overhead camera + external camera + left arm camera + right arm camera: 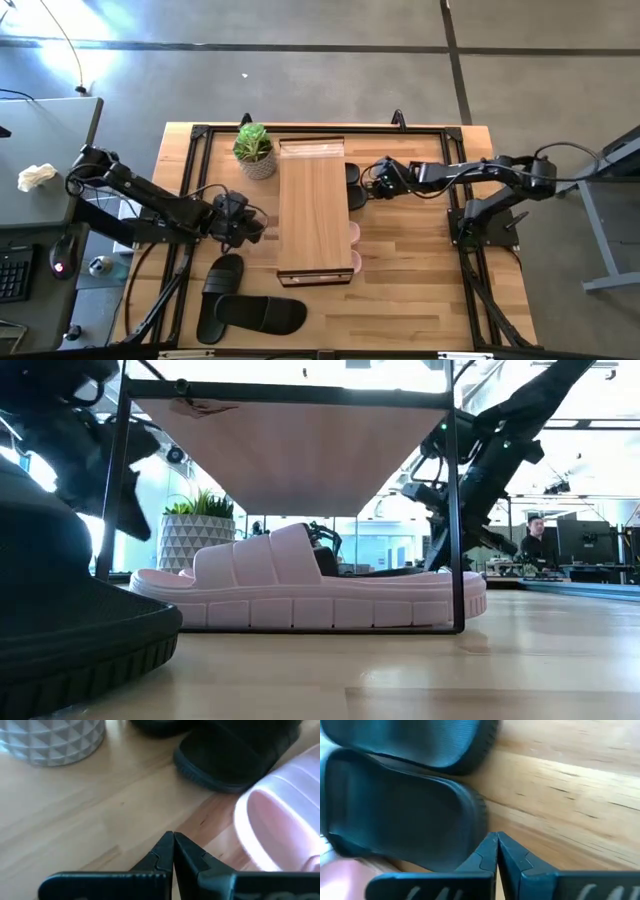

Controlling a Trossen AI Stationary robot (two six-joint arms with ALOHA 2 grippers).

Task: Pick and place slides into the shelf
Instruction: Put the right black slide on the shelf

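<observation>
While both arms reach in toward the shelf (315, 205) at mid-bench, I see my left end effector (258, 226) low beside the shelf's left side, its fingers (165, 851) pressed together on nothing. From its wrist camera, a black slide (235, 755) and a pink slide (280, 820) lie just ahead on the wood, with the white faceted pot (55, 740) off to one side.

My right end effector (372, 186) sits at the shelf's right side, also closed and empty, its tip right next to two black slides (405, 815) lying side by side on the lower tier; from above, their ends (356, 185) poke out from under the plank top. Two pink slides (355, 248) show at the shelf's right edge nearer the front, and the level camera shows one of them (300, 595) under the shelf top.

Two more black slides (240, 300) lie loose on the bench (420, 290) at front left, one touching the other. A potted plant (254, 150) stands at the shelf's back left corner.
</observation>
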